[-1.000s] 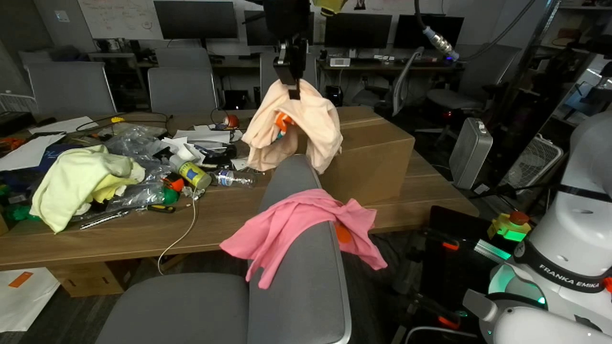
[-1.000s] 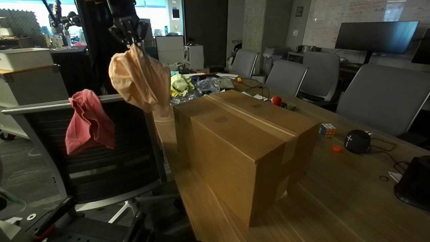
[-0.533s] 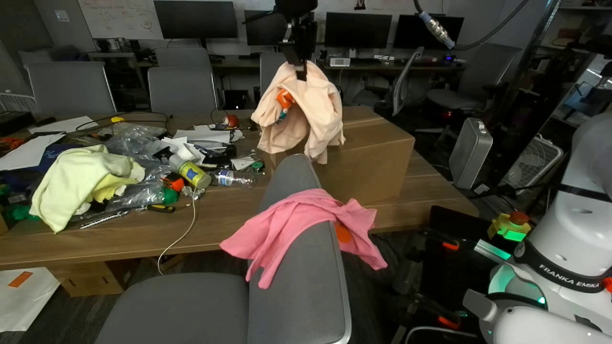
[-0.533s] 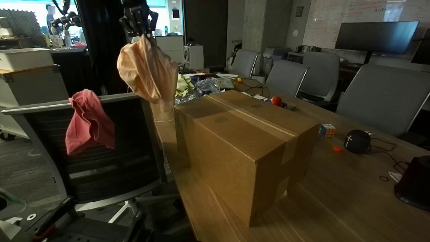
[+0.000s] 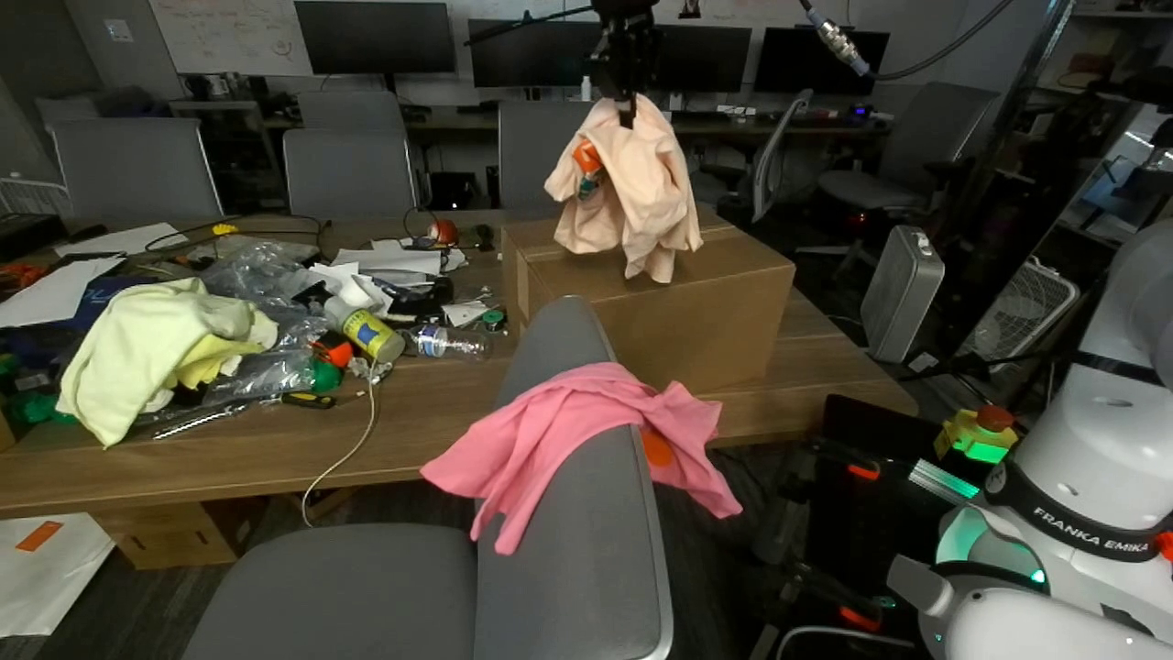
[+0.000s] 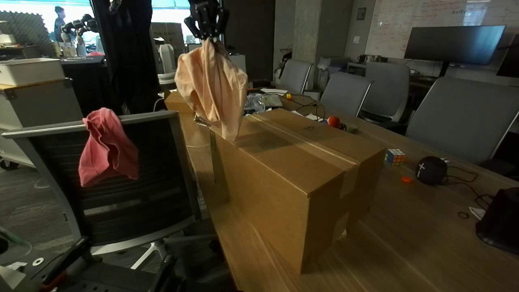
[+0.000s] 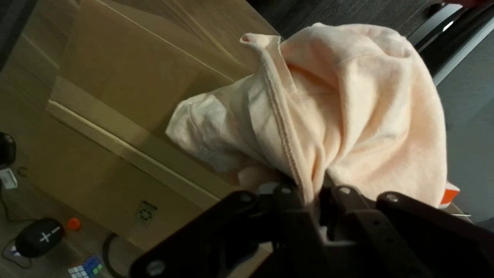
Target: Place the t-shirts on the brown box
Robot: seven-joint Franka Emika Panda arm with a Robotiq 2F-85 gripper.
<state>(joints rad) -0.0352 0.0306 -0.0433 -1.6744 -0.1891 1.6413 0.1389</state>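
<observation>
My gripper (image 5: 627, 115) is shut on a peach t-shirt (image 5: 646, 197), which hangs bunched below the fingertips. In an exterior view the gripper (image 6: 209, 38) holds the peach t-shirt (image 6: 215, 85) over one end of the brown box (image 6: 267, 194). The wrist view shows cloth pinched between the fingers (image 7: 312, 193), with the box top (image 7: 135, 69) below and a shadow on it. I cannot tell whether the shirt's lowest tip touches the box. A pink t-shirt (image 5: 568, 417) lies draped over a chair back, also seen in an exterior view (image 6: 106, 150). A pale yellow t-shirt (image 5: 156, 339) lies on the table's clutter.
The grey chair (image 5: 568, 568) stands against the table edge beside the box. Plastic bags, a yellow can (image 5: 371, 335) and a bottle (image 5: 449, 343) lie on the table. A Rubik's cube (image 6: 395, 157) and a black speaker (image 6: 432, 170) stand beyond the box.
My gripper has carried the peach t-shirt up and across from above the chair to over the box's end. The pink and yellow shirts have not moved.
</observation>
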